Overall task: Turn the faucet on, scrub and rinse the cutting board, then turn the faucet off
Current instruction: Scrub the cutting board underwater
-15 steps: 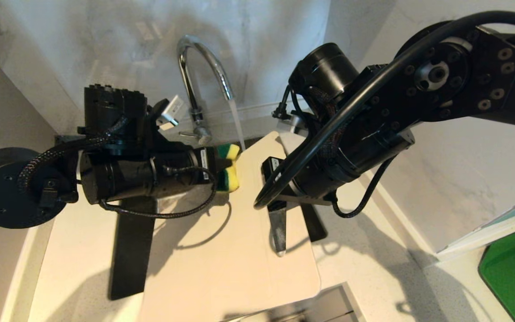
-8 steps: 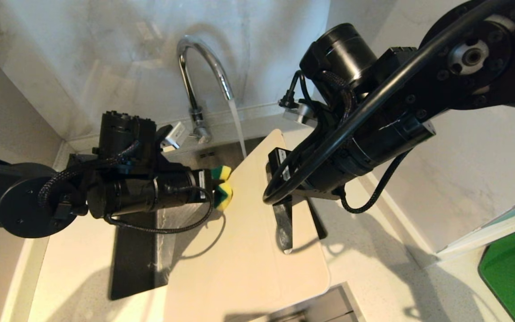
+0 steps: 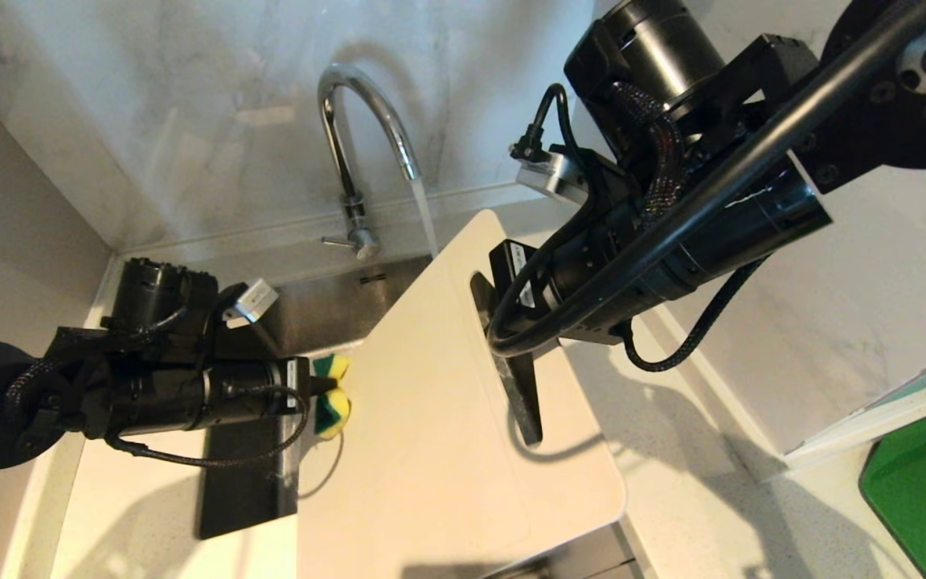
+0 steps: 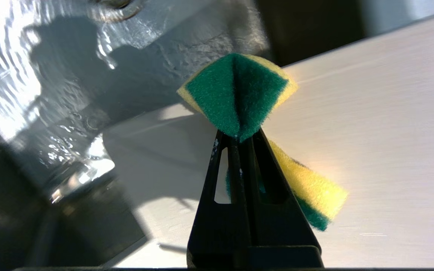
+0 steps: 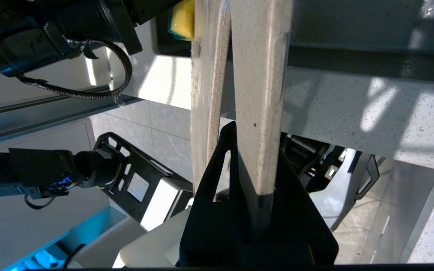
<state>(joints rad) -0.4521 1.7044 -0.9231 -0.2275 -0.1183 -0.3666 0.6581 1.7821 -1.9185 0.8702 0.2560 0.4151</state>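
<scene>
Moved: my left gripper, clamping the sponge, slides down along the cutting board. My right gripper pinches the board's slot end, tilted beneath the running faucet. Risk: wet board slipping free.
</scene>
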